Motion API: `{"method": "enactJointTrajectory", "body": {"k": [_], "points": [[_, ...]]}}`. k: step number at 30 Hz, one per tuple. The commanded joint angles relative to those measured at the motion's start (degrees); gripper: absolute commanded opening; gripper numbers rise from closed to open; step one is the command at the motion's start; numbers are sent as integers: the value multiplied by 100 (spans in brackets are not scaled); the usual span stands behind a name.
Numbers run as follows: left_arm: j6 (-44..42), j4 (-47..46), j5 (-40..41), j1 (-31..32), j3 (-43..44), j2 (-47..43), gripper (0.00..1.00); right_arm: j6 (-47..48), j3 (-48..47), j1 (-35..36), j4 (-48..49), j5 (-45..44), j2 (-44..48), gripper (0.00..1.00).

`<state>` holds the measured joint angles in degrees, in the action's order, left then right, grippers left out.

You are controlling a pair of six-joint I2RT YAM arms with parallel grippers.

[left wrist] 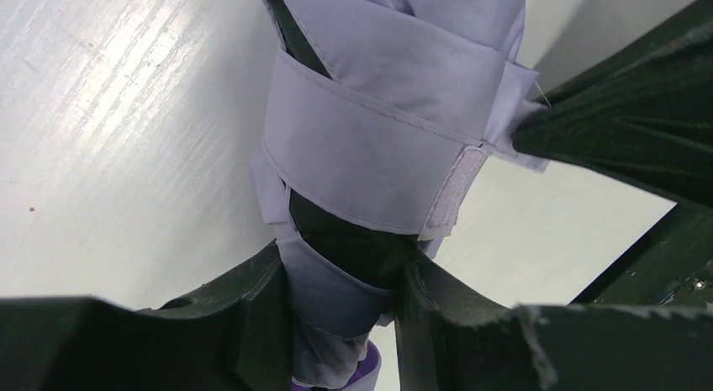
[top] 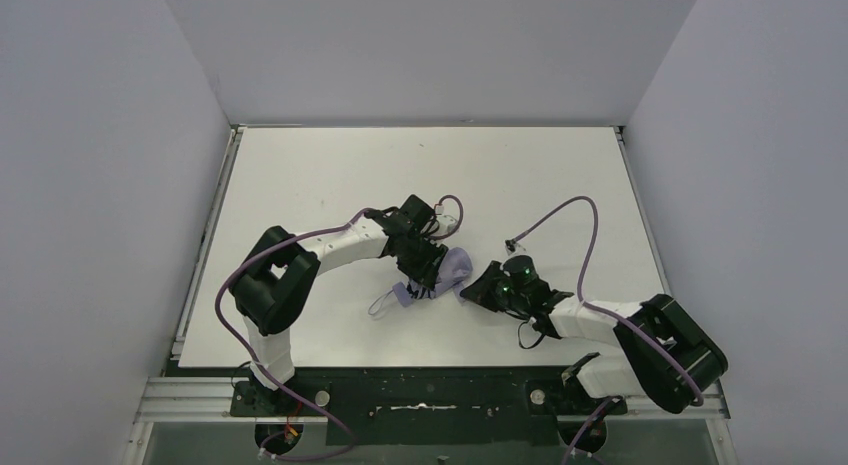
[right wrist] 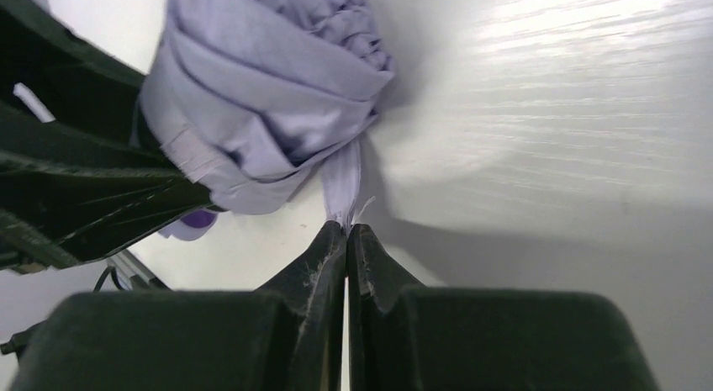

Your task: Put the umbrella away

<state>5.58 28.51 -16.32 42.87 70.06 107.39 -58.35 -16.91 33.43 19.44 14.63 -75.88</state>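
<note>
Two end effectors (left wrist: 340,277) (right wrist: 346,233) — umbrella (top: 452,269) gripped between, folded

Umbrella (top: 455,265) on table (top: 330,165); left end effector (top: 428,277) astride it, right end effector (top: 468,293) at right.

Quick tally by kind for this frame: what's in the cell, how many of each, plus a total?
umbrella: 1
arms: 2 (left arm, right arm)
table: 1
Total: 4
</note>
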Motion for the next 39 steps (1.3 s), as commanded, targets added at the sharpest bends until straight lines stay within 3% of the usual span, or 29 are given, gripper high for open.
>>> {"method": "enactJointTrajectory", "body": {"k": [1, 17, 24, 29, 39], "points": [[167, 177, 1130, -47, -89, 162, 0, 39, 55, 318, 227, 103, 356, 0], [285, 132, 1497, -51, -149, 97, 0, -75, 172, 803, 637, 482, 1408, 0], [269, -27, 1495, 22, -277, -5, 0, 240, -326, 797, 1260, 774, 922, 0], [223, -27, 1509, 61, -310, -12, 0, 39, -575, 787, 1961, 617, 577, 0], [159, -30, 1499, 160, -318, 3, 0, -341, -787, 749, 2487, 92, 417, 0]]}}
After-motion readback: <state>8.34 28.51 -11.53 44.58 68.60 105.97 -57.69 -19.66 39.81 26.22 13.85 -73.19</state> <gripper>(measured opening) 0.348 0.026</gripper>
